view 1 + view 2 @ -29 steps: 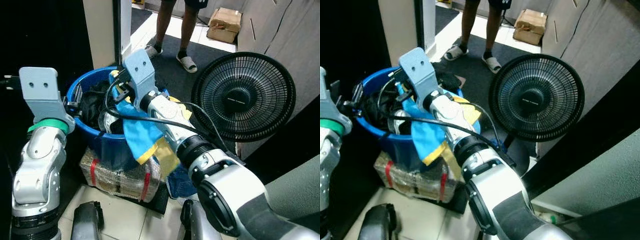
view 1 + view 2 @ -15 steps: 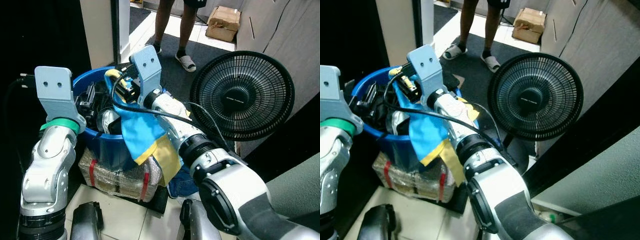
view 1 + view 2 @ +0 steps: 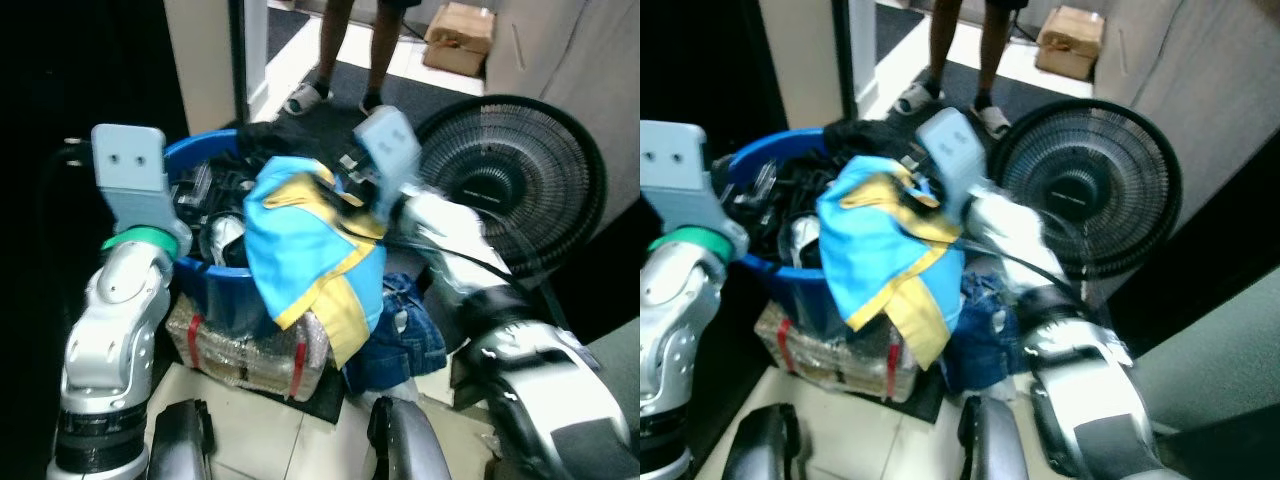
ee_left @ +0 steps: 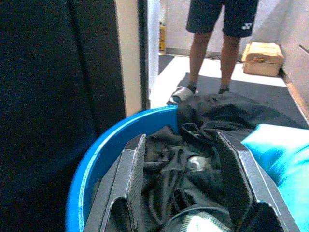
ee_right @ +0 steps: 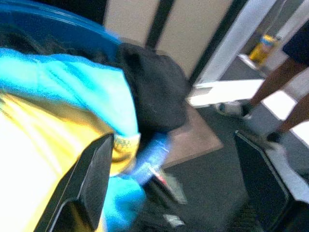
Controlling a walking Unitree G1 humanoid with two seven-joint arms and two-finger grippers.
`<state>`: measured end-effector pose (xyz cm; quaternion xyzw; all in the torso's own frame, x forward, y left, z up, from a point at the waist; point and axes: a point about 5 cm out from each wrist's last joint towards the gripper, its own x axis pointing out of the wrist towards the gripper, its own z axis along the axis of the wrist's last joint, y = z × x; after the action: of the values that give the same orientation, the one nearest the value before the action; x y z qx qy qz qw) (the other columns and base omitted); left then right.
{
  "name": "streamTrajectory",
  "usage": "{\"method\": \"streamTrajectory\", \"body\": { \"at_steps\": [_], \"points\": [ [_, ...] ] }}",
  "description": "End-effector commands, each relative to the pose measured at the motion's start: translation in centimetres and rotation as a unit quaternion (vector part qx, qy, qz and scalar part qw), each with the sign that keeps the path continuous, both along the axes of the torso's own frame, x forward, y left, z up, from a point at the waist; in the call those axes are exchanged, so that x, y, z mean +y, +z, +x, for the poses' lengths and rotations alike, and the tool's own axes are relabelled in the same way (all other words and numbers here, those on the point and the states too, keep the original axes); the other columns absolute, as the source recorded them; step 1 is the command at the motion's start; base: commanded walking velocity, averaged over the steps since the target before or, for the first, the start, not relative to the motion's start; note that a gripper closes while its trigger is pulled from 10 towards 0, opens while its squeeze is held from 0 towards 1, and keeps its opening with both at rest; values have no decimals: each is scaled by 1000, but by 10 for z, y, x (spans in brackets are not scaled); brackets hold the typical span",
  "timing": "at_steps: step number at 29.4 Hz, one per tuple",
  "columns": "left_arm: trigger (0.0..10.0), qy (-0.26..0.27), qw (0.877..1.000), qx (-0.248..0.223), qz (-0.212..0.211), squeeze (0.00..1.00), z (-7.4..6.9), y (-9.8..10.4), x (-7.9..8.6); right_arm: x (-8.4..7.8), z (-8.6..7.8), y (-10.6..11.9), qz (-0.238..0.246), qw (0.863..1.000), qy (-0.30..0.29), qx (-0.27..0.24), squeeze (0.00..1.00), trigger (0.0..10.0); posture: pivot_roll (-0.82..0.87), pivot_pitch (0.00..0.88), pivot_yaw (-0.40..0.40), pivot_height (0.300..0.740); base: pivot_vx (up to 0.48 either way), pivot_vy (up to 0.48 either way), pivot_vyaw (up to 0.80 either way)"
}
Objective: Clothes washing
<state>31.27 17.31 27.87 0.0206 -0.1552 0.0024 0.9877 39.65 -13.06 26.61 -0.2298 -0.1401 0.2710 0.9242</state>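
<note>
Pale floor tiles [image 3: 250, 425] lay nearest, under one wrapped bundle [image 3: 245, 345] bearing one blue basin [image 3: 215, 290] of dark clothes. Over its rim hung a blue-and-yellow garment [image 3: 305, 250]. Left gripper [image 4: 186, 186] hovered spread above the clothes; right gripper [image 5: 171, 176] gaped empty beside the garment. One black fan [image 3: 520, 180] stood beyond, then a person's two legs [image 3: 360, 45].

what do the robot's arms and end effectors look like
Both arms are silver, rounded metal segments with black joint bands. The left arm has a green ring at the wrist, under a pale blue-grey flat plate with two small holes. The right arm has a like plate and a black cable running along it. Each end effector has two long, flat black fingers, seen in the wrist views.
</note>
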Motion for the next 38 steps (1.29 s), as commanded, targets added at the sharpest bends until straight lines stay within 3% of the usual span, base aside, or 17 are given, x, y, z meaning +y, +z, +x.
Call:
{"method": "streamTrajectory", "body": {
  "at_steps": [1, 2, 3, 5, 6, 7, 10, 18, 20, 21, 23, 25, 27, 28, 31, 36, 38],
  "points": [
    [10000, -17, 1000, 7, -1, 0, 2, -4, -6, -32, -3, -3, -28, 999, -41, 11, 0, 10000, 85, 178, -30, 510, 0, 0, 0],
    [10000, -17, 1000, 7, -1, 0, 2, -4, -6, -32, -3, -3, -28, 999, -41, 11, 0, 10000, 85, 178, -30, 510, 0, 0, 0],
    [10000, -25, 1000, 8, -2, 0, 4, -5, -9, -55, -5, -4, -8, 997, -70, 33, 0, 10000, 70, 176, -18, 510, 0, 0, 0],
    [10000, -42, 999, 10, -10, 0, 8, -4, -14, -71, -6, 0, 69, 993, -74, 60, 0, 10000, 67, 176, -12, 510, 0, 0, 0],
    [10000, -69, 997, 9, -24, 0, 9, 0, -19, -67, -7, 5, 102, 991, -57, 62, 0, 10000, 64, 174, -8, 510, 0, 0, 0],
    [10000, -69, 997, 9, -24, 0, 9, 0, -19, -67, -7, 5, 102, 991, -57, 62, 0, 10000, 64, 174, -8, 510, 0, 0, 0],
    [10000, -185, 982, -6, -49, 0, 3, 17, -41, -46, -10, 15, 124, 991, -12, 45, 0, 10000, 82, 170, -12, 510, 0, 0, 0],
    [10000, -251, 967, -15, -46, 0, -3, 28, -51, -28, -13, 15, 117, 992, 15, 48, 0, 10000, 98, 165, -19, 510, 0, 0, 0],
    [10000, -332, 943, 6, -13, 0, -16, 21, -50, -24, -14, 15, 112, 992, 25, 51, 0, 10000, 104, 165, -20, 510, 0, 0, 0],
    [10000, -332, 943, 6, -13, 0, -16, 21, -50, -24, -14, 15, 112, 992, 25, 51, 0, 10000, 104, 165, -20, 510, 0, 0, 0],
    [10000, -396, 918, 21, -4, 0, -32, 16, -46, -23, -15, 16, 102, 993, 31, 52, 0, 10000, 106, 167, -21, 510, 0, 0, 0],
    [10000, -408, 912, 25, -8, 0, -35, 16, -43, -22, -17, 15, 98, 993, 34, 52, 0, 10000, 107, 167, -22, 510, 0, 0, 0],
    [10000, -408, 912, 25, -8, 0, -35, 16, -43, -22, -17, 15, 98, 993, 34, 52, 0, 10000, 107, 167, -22, 510, 0, 0, 0],
    [10000, -376, 926, 45, 8, 0, -32, 4, -38, -17, -24, 9, 90, 993, 49, 58, 0, 10000, 104, 169, -25, 510, 0, 0, 0],
    [10000, -340, 938, 63, 31, 0, -30, -7, -35, -12, -32, 2, 89, 992, 63, 67, 0, 10000, 95, 169, -23, 510, 0, 0, 0],
    [10000, -327, 942, 62, 40, 0, -31, -8, -34, -9, -36, 0, 91, 991, 68, 71, 0, 10000, 95, 169, -23, 510, 0, 0, 0],
    [10000, -305, 949, 73, 35, 0, -43, -5, -14, 2, -50, -6, 95, 988, 91, 80, 0, 10000, 80, 167, -9, 510, 0, 0, 0]
  ]
}}
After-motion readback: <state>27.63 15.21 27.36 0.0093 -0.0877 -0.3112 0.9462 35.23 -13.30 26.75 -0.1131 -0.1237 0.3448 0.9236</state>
